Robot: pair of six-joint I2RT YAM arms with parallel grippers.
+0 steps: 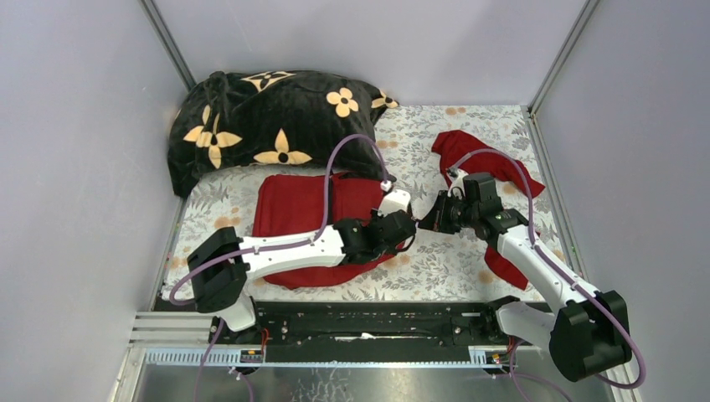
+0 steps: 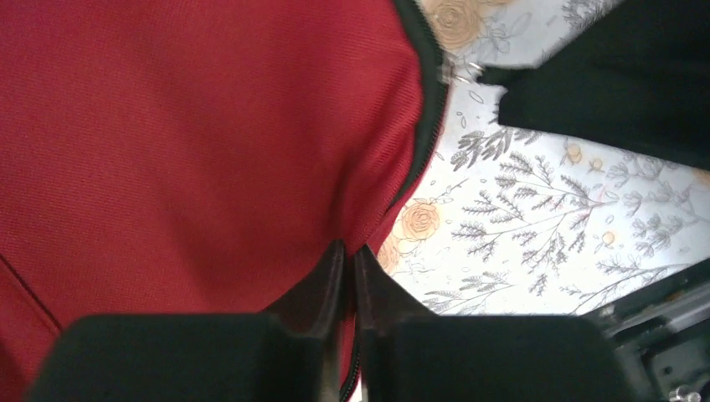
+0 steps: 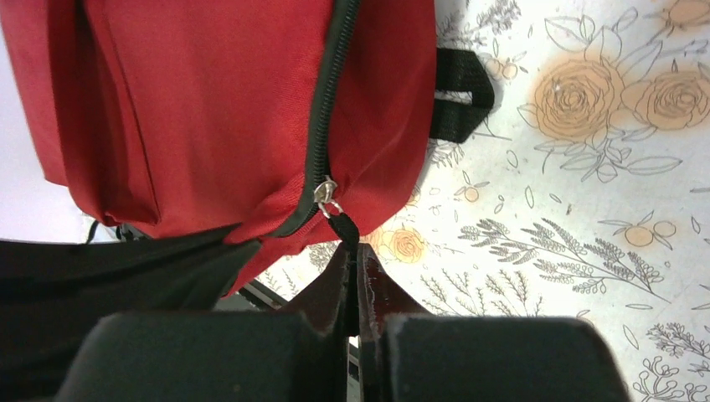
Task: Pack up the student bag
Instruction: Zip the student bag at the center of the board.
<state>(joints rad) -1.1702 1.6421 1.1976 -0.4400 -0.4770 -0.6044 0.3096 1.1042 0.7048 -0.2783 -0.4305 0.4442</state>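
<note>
Floral tablecloth (image 1: 435, 261) under backpack (image 1: 293, 209), blanket (image 1: 268, 126), red garment (image 1: 484, 163).

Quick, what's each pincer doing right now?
Left pincer: closed, pinching the fabric edge of the student bag.
Right pincer: closed on the bag's zipper pull.

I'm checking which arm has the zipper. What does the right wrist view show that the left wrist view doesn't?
Only right wrist: the right gripper shut on the zipper pull, and a black strap. Only left wrist: the left gripper pinching the bag at its zipper edge. Both: the red bag and the floral cloth.
</note>
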